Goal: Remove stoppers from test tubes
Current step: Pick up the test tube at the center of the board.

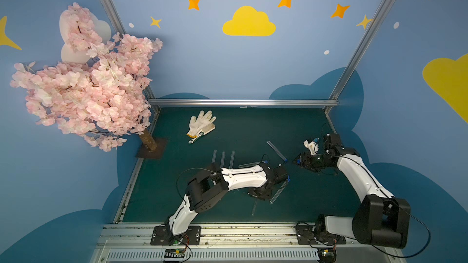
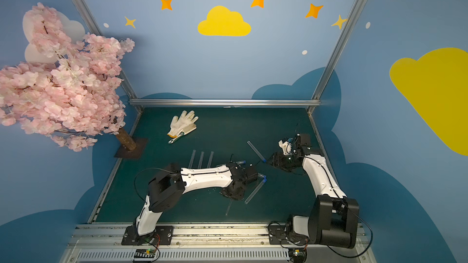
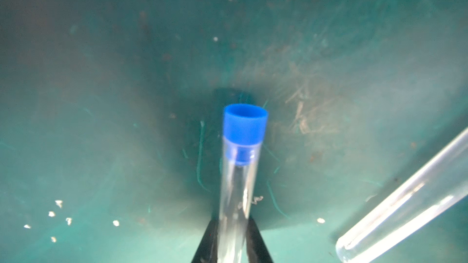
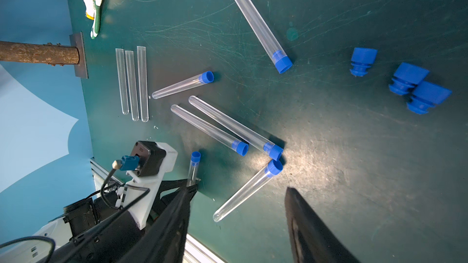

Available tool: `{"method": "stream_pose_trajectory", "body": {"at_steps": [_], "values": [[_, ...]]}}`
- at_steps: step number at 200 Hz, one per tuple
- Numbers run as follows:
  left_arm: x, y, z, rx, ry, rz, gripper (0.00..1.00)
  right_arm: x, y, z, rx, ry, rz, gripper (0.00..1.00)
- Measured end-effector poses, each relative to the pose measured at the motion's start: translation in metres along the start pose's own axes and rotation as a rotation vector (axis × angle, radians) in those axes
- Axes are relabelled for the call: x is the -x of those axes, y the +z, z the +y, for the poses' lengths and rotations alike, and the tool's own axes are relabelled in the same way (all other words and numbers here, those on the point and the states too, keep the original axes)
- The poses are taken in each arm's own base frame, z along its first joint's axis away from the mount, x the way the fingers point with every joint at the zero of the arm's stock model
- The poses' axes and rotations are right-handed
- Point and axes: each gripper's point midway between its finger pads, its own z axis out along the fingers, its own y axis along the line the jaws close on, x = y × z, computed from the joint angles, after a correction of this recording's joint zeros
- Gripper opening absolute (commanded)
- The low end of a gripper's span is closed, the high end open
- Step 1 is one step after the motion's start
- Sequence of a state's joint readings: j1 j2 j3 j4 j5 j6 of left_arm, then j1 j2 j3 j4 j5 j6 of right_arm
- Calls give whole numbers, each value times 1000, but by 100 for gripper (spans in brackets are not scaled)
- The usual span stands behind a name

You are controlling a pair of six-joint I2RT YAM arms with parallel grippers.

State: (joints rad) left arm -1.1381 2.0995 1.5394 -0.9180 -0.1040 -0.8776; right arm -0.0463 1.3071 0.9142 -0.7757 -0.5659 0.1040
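Left pincer (image 3: 234, 226) is clamped on the clear shaft of a test tube (image 3: 236, 185), whose blue stopper (image 3: 245, 125) sits in its mouth. Right pincer (image 4: 240, 188) hangs with jaws apart, holding nothing. Five more stoppered tubes (image 4: 210, 130) lie scattered on the green tabletop (image 4: 329, 173). Three bare tubes (image 4: 131, 84) lie side by side, and three loose stoppers (image 4: 363, 58) are grouped well apart from them

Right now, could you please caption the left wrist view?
Left gripper shut on a clear test tube, blue stopper in place.

Both top views look down over the whole table (image 1: 253, 127); wrist views hover close.
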Motion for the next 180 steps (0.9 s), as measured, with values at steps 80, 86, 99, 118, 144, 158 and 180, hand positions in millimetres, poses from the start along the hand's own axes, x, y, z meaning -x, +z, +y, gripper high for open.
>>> {"method": "stream_pose_trajectory", "body": {"at_steps": [80,86,99,118,144,158,180], "values": [[5,-43,29,-98,58,-103,12,-1,-2,10,66,-25,8,62],[7,-50,28,-121,70,-128,12,-2,-1,14,82,-30,16,62],[10,-66,24,-179,102,-190,12,-2,2,21,114,-39,35,62],[13,-84,20,-246,154,-266,12,-5,6,34,175,-54,73,62],[15,-94,17,-288,212,-326,12,-7,10,54,258,-76,114,62],[16,-94,16,-300,235,-346,13,-12,10,67,304,-93,135,62],[14,-94,15,-318,264,-360,13,-23,13,87,367,-124,178,62]]}}
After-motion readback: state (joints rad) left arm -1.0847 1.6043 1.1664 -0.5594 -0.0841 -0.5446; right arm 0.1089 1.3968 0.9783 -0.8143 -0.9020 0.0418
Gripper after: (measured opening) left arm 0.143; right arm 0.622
